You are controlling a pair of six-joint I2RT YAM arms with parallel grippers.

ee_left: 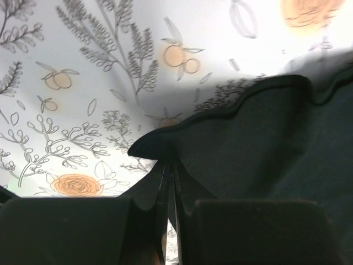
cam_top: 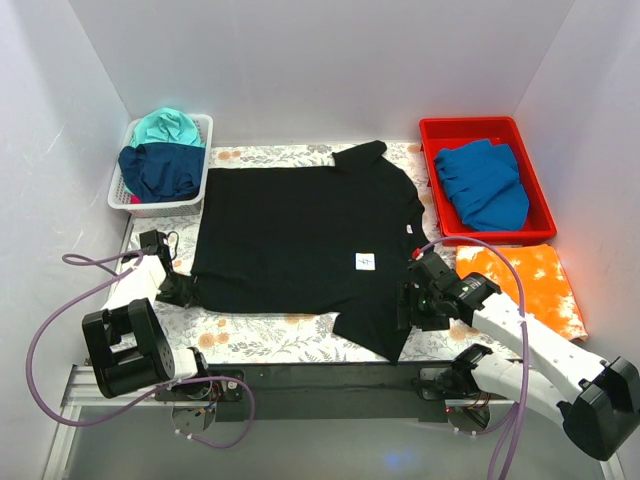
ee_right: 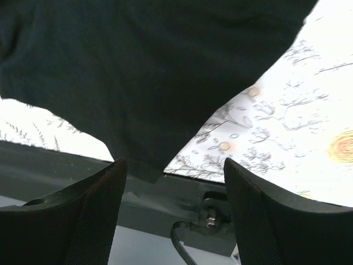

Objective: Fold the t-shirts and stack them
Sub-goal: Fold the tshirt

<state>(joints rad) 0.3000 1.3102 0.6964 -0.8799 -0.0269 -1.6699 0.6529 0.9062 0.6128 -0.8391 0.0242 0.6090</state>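
A large black t-shirt (cam_top: pixel 300 235) with a small white square label (cam_top: pixel 366 262) lies spread flat on the flower-printed table cloth (cam_top: pixel 255 335). My left gripper (cam_top: pixel 183 290) is shut on the shirt's near left corner; in the left wrist view the jaws pinch the black hem (ee_left: pixel 160 149). My right gripper (cam_top: pixel 408 308) is open over the near right sleeve, whose black cloth (ee_right: pixel 143 77) shows above the fingers (ee_right: pixel 83 215). A blue t-shirt (cam_top: pixel 482 182) lies in the red bin. A mottled orange t-shirt (cam_top: pixel 530 285) lies folded at the right. Teal (cam_top: pixel 167 126) and navy (cam_top: pixel 160 170) t-shirts sit in the white basket.
The white basket (cam_top: pixel 203 150) stands at the back left and the red bin (cam_top: pixel 470 128) at the back right. White walls enclose the table. The table's dark front rail (ee_right: pixel 165 204) runs below the right gripper.
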